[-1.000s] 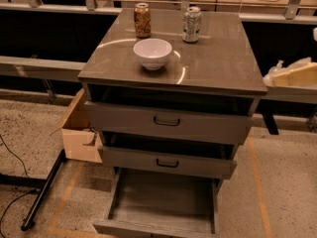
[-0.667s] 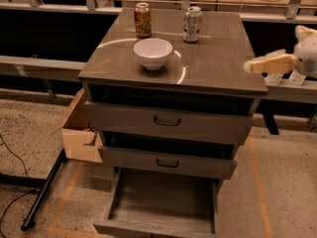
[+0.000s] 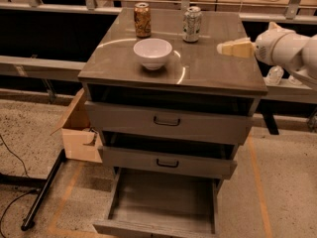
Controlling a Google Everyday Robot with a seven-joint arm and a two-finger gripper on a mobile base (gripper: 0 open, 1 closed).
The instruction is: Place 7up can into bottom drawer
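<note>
At back of worktop (image 3: pixel 213 76), 7up can (image 3: pixel 192 24) upright: probably light, thin-walled, slick, so grab mid-body. Hand (image 3: pixel 237 48) hovers right of it, can't tell if spread.

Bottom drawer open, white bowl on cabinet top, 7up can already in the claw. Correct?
No. The camera view shows the 7up can standing at the back of the cabinet top, beside the brown-gold can, not in the claw. The claw is over the top's right edge, apart from the can. The bottom drawer is open and the white bowl on top, as stated.
</note>
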